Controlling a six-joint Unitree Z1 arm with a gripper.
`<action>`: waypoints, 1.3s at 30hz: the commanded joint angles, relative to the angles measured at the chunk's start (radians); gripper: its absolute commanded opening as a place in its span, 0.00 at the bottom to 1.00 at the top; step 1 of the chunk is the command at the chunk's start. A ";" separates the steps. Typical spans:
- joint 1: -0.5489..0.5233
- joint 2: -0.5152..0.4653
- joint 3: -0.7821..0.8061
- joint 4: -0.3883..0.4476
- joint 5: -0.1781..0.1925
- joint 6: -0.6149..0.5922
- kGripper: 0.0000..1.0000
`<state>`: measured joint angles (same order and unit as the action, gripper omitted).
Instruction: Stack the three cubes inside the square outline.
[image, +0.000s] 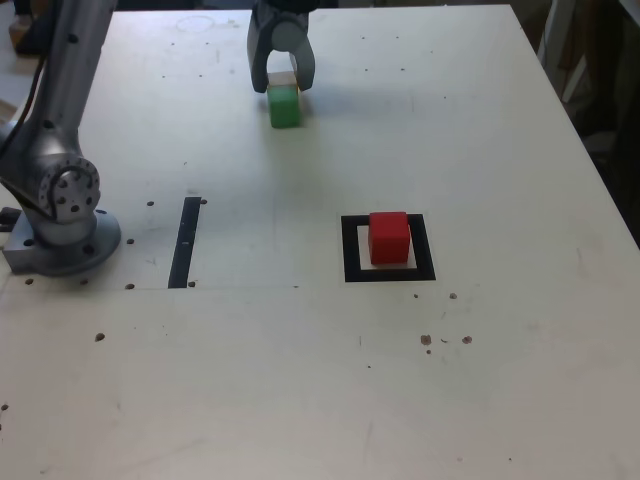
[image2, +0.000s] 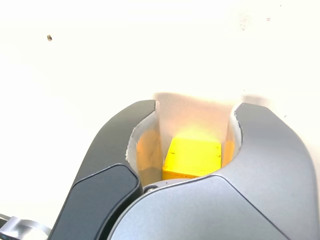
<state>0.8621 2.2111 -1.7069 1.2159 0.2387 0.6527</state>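
Three small solid-colour cubes, one of each: red, green, yellow. One thick black square outline (image: 389, 275) with a pale centre. One thin black straight strip (image: 185, 241) on the pale table (image: 300, 380), well apart from my fingers, by my arm's grey base (image: 62, 235).

My gripper (image: 282, 84) points down at the far end of the table, fingers (image2: 272, 150) around the yellow cube (image2: 192, 159); the wrist view shows it between my curved dark jaws, top face up, edges roughly square to them. I cannot tell from the frames if the pads press its sides.

Green cube (image: 284, 106) sits just beside my fingertips on the near side, touching or nearly touching the yellow one, flat on the table.

Red cube (image: 389, 237) is well apart from my fingers, upright inside the square outline, over its far part, sides about parallel to the frame. Cubes have no long axis.
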 joint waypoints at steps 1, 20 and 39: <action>-0.002 0.003 0.000 0.003 -0.001 0.001 0.32; -0.244 -0.143 -0.138 0.189 -0.002 -0.100 0.32; -0.739 -0.216 -0.107 0.317 -0.101 -0.439 0.32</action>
<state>0.1355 2.0034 -1.8203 1.5299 0.1403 0.2248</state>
